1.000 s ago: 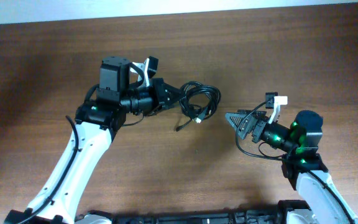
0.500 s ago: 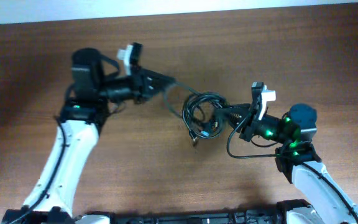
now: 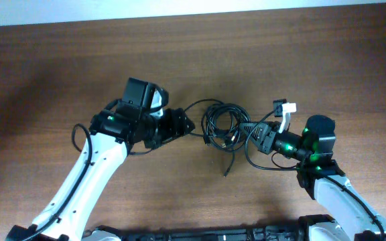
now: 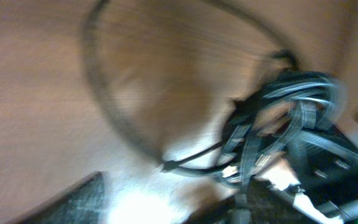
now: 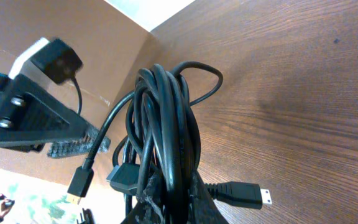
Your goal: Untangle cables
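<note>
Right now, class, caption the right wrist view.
Right claw clamps a tangled bundle of thin black cables, plug ends loose, over a brown wooden table.

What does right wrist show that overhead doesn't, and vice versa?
Right wrist only: plug detail, a gold-tipped plug and a black plug with a metal tip, plus the cables pinched in the right gripper's jaws. Overhead only: much of the left arm and right arm, and one loose end trailing off the coil toward the robot. Both: the coiled cables, the left gripper beside them, the wooden table.
</note>
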